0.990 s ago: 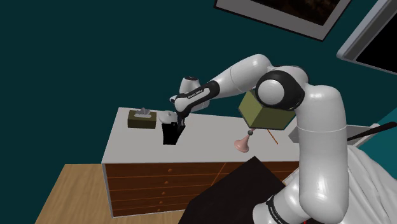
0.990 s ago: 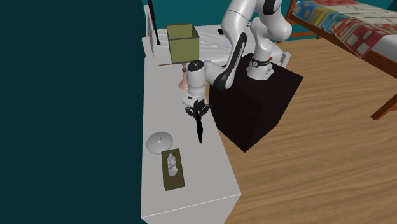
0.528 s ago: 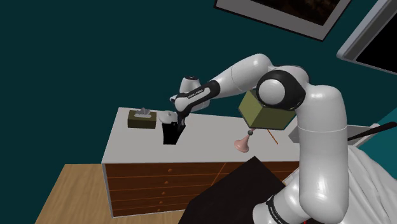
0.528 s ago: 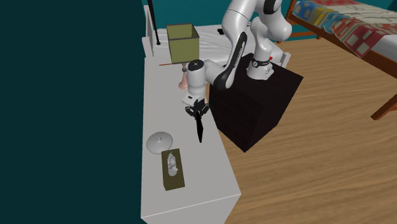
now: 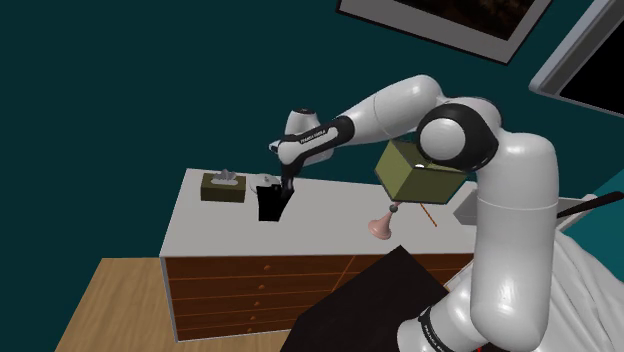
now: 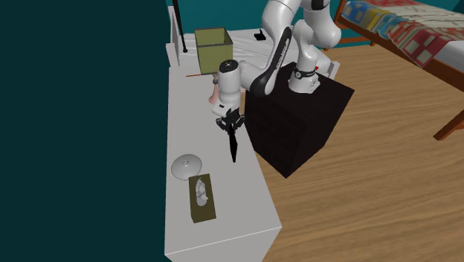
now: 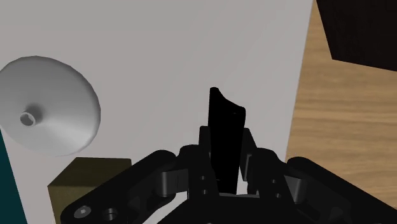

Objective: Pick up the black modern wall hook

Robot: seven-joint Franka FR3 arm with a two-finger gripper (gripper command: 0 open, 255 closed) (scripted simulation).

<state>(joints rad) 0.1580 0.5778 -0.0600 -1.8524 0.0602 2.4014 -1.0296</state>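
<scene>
My gripper (image 7: pixel 226 145) is clamped on the hook (image 7: pixel 222 114), which hangs from it over the worktop (image 7: pixel 159 63), near the edge beside my stand (image 6: pixel 297 126). I judge the grasp done and the hook barely clear; raising it higher remains.

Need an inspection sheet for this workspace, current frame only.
Surface: white dresser top, with drawers below.
Job's things: black hook, upright, clasped between the fingers.
Clutter: tissue box, grey dish, olive lamp.
Grippers: hand shut on the hook, above the dresser top.
Cables: nothing seen.
Surroundings: teal wall, wood floor, bed.
</scene>
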